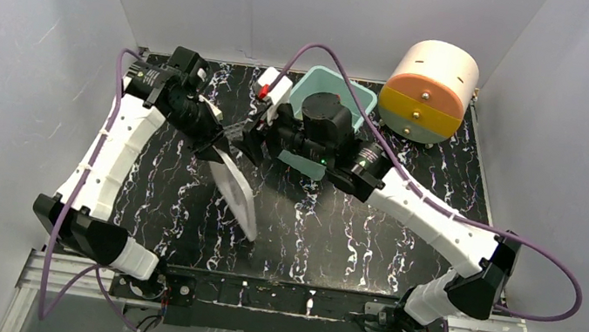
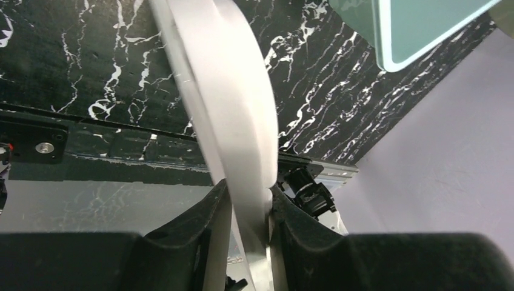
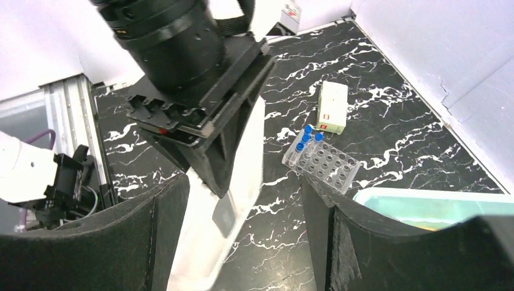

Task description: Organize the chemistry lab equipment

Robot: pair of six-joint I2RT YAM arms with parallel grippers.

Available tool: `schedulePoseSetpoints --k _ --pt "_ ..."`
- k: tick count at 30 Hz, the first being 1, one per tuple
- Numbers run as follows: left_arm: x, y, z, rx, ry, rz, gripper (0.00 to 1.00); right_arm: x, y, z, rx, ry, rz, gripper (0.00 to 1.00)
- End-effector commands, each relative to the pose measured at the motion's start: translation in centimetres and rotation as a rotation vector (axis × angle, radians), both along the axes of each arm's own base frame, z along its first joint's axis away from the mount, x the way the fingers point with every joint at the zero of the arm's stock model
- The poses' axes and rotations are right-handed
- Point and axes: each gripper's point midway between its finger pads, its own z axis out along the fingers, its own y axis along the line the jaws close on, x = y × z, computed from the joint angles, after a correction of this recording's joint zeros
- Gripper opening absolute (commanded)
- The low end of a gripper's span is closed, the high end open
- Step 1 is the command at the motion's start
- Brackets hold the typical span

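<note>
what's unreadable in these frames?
- Teal bin contents: in the top view the right arm covers it; the right wrist view cuts it off at the edge.
- Small white box: in the top view it is mostly behind the left arm; only a white part shows.
- White flat item clamped in the left gripper: what it is. Left wrist view too close and blurred, top view too small.
</note>
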Motion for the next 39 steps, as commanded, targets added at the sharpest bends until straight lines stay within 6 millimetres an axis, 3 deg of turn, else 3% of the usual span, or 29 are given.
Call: schedulePoseSetpoints --k 1,10,16,27,33,39 --pt "-1.0 -1.3 3.1 -0.126 -0.084 -0.033 0.09 1.5 -1.4 3.9 0.156 0.009 -0.130 0.76" --pt "-2.2 -1.0 0.9 -0.116 -0.048 -0.047 0.01 2.8 -3.1 2.5 0.161 0.052 -0.222 0.76" --pt "-2.0 -0.3 2.0 -0.074 -0.079 -0.069 0.00 3.4 -4.0 1.9 0.160 0.084 -0.270 0.76" --pt "0.6 1.3 9.4 -0.019 -0.481 -0.095 0.00 7.7 -7.8 1.6 0.271 0.280 -0.450 0.75" --pt "1.8 3.5 13.2 0.084 -0.655 -0.054 0.00 8.9 -9.6 2.6 0.328 0.279 -0.517 0.74" --pt "2.9 3.8 17.5 0.060 -0.859 -0.012 0.00 9.7 -10.7 3.1 0.360 0.279 -0.558 0.74"
